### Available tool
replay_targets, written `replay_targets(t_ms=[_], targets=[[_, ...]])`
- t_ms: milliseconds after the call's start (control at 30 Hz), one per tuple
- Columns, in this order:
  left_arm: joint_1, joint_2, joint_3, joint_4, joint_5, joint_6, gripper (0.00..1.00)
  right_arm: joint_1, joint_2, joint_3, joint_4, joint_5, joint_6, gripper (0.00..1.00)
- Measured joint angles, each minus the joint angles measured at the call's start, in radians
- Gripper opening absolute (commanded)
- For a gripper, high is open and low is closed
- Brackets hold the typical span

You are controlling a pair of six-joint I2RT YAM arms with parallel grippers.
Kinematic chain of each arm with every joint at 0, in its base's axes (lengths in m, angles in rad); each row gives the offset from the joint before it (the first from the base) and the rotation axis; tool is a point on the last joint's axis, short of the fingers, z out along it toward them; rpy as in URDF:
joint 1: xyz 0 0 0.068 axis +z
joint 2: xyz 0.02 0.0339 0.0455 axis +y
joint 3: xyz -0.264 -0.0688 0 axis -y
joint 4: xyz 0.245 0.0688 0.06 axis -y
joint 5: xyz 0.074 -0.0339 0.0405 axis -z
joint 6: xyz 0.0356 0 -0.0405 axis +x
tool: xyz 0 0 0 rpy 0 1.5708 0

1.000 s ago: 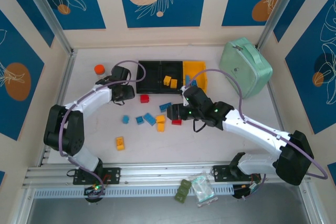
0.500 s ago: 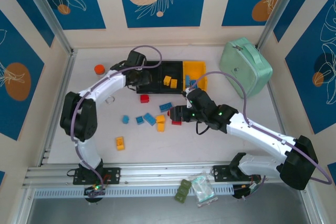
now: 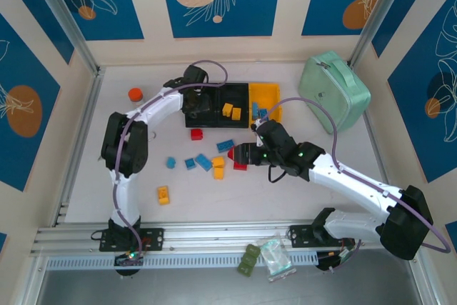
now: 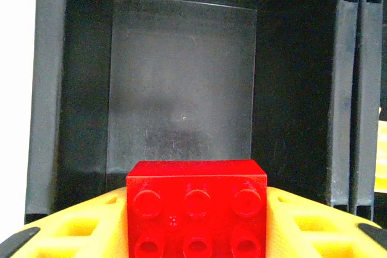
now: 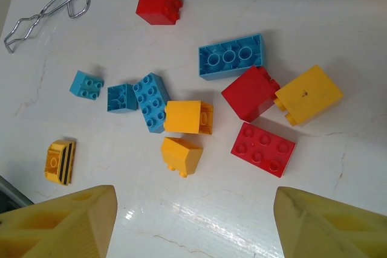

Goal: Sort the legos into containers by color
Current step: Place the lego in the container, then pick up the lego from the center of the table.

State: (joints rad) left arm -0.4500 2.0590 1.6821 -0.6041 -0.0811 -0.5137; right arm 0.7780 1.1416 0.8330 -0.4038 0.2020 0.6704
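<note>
I have a red lego [image 4: 196, 206] pinched in my left tool [image 3: 199, 103], hanging over the leftmost black container [image 4: 181, 83]. My right tool [image 5: 195, 209] gapes wide, holding nothing, above loose legos [image 5: 231, 57] scattered on the counter [image 5: 338, 34].

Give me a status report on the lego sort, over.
Left gripper shut on red lego over black bin. Right gripper open above loose legos. Wire clip lies off to one side.

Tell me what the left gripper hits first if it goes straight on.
Probably the bare floor of the leftmost black bin. The left gripper points into it with a red brick between its jaws, so the brick would likely touch first.
</note>
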Motion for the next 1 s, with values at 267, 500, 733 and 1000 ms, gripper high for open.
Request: replay_targets(t_ms=[267,500,733,1000], targets=[[-0.003,0.009,0.015,-0.016,-0.006,-0.001,0.60,-0.008,0.000,0.000,0.000,-0.003,0.000,0.69],[-0.030,-0.024,-0.012,-0.024,-0.008,0.011,0.59,-0.008,-0.001,0.000,0.000,-0.004,0.000,0.69],[-0.056,-0.222,-0.184,-0.006,-0.035,0.022,0.63,-0.008,-0.032,-0.024,0.021,-0.031,-0.005,0.71],[-0.070,-0.417,-0.496,0.119,-0.086,0.018,0.73,0.000,-0.079,-0.063,0.090,-0.075,-0.012,0.79]])
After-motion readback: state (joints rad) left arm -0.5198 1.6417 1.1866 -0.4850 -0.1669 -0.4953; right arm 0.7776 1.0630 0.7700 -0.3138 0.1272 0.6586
